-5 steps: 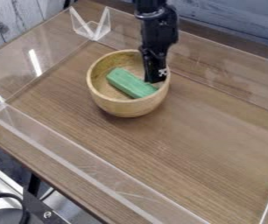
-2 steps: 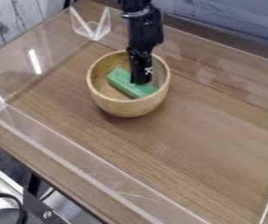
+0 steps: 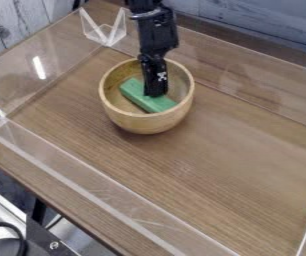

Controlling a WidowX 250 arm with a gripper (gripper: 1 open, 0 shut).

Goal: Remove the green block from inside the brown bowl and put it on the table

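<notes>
A black robot gripper [image 3: 155,88] reaches down into a round tan bowl [image 3: 148,121] on a wood-grain tabletop [image 3: 209,170], its fingertips now at the bright-green block [image 3: 140,96] inside. A second ago the arm [image 3: 149,27] stood farther to the right of the view, with the gripper over the bowl's right side and the block lying slantwise in plain sight beneath. Since then the arm has shifted left across the bowl, and its fingers have come over the block and drawn together. They are nearly closed, a narrow dark wedge meeting the block at its upper right side.

Whether they have truly pinched it cannot be told from this angle; the fingers hide the point of contact. The block is inside the bowl, low between the walls, with no lift to be seen. The bowl appears not to have moved.

For the task, the shift seems to mark the turn from approach to grasp, with the carrying out to the tabletop wholly ahead. The next move would likely be a straight rise, high enough to clear the thick rim. Should the grip be only on an edge, the block could slip back or catch the wall on its way up.
</notes>
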